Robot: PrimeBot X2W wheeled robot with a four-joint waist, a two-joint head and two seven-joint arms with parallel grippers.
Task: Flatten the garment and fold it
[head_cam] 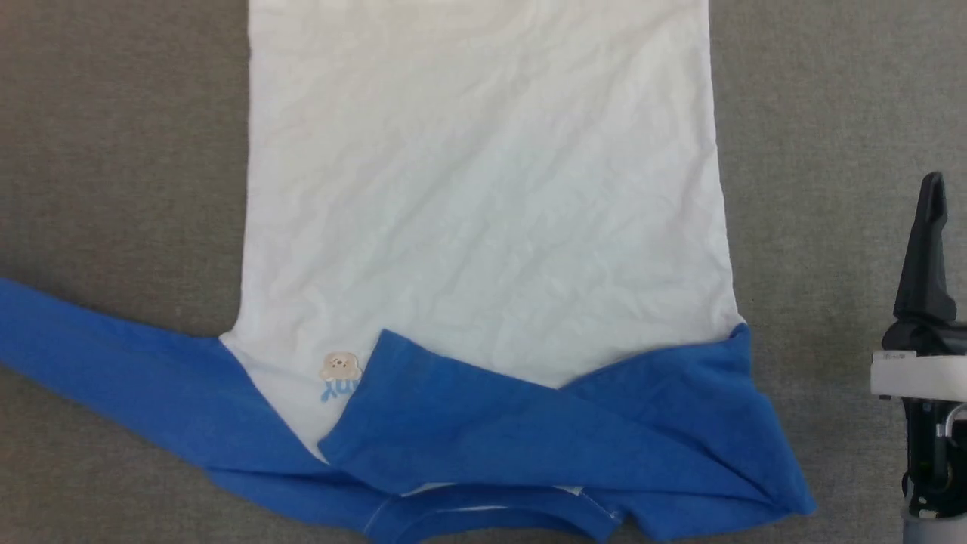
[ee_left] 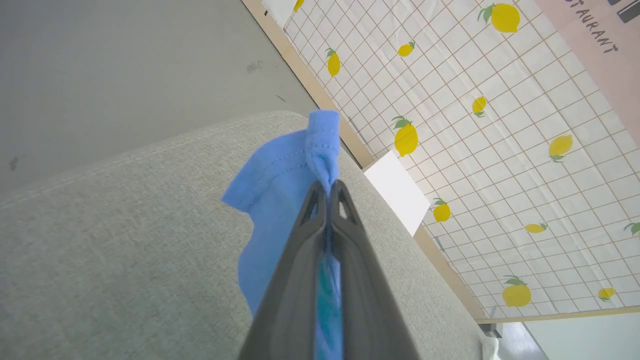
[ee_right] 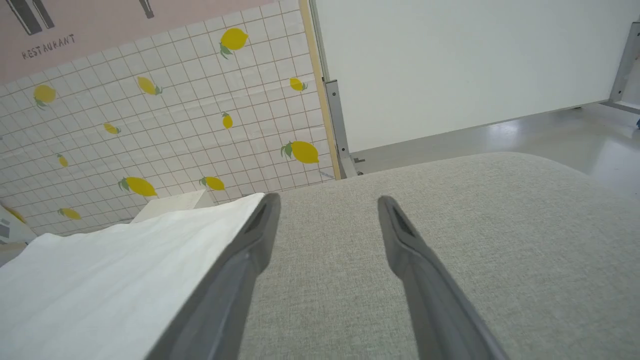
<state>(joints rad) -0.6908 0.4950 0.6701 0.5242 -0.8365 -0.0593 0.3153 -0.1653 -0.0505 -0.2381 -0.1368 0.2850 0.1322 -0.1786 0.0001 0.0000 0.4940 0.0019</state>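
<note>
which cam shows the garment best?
Head view: the garment lies spread, white body, blue sleeves, bear patch visible. Left wrist view gives a blue sleeve end pinched in the left gripper; right wrist view, its white edge.

The right gripper [ee_right: 328,200] has two long charcoal fingers [ee_right: 235,280], matte and tapering to blunt tips, each with a narrow recessed slot just behind the tip. Behind them sit a black housing [head_cam: 925,336], a white collar [head_cam: 918,375] with a small faint marking, a silvery wire loop [head_cam: 953,419] and a pale grey forearm [head_cam: 933,529]. The left gripper [ee_left: 327,184] shows matching dark fingers with triangular cut-outs near the tips.
</note>
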